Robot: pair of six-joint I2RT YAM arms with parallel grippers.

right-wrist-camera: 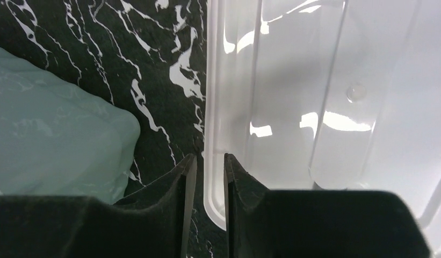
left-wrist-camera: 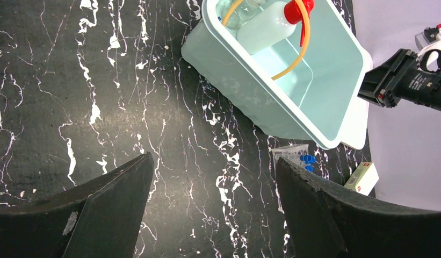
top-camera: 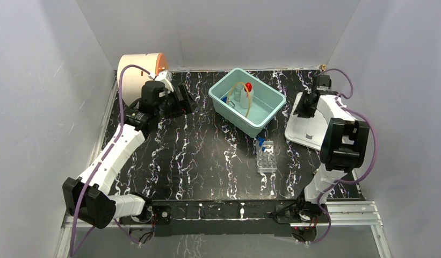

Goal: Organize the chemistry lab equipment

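Observation:
A teal bin [top-camera: 261, 115] at the back centre holds the white squeeze bottle [top-camera: 245, 95] with a red nozzle and a loop of yellowish tubing [top-camera: 235, 87]. In the left wrist view, a clear glass vial [left-wrist-camera: 245, 9] lies beside the bottle [left-wrist-camera: 269, 27]. The clear tube rack [top-camera: 267, 157] stands on the table in front of the bin, with blue-capped tubes [top-camera: 259, 142] at its far end. My left gripper [top-camera: 187, 99] hovers open and empty left of the bin [left-wrist-camera: 250, 102]. My right gripper [right-wrist-camera: 209, 156] hovers above the rim of a white lid [right-wrist-camera: 293, 107], its jaws narrow with a thin gap left.
The white lid [top-camera: 304, 129] lies flat at the right, just past the bin's corner [right-wrist-camera: 46, 134]. A big cream drum [top-camera: 137, 70] fills the back left corner behind the left arm. A small white box [left-wrist-camera: 362, 178] sits near the rack. Grey walls enclose the table.

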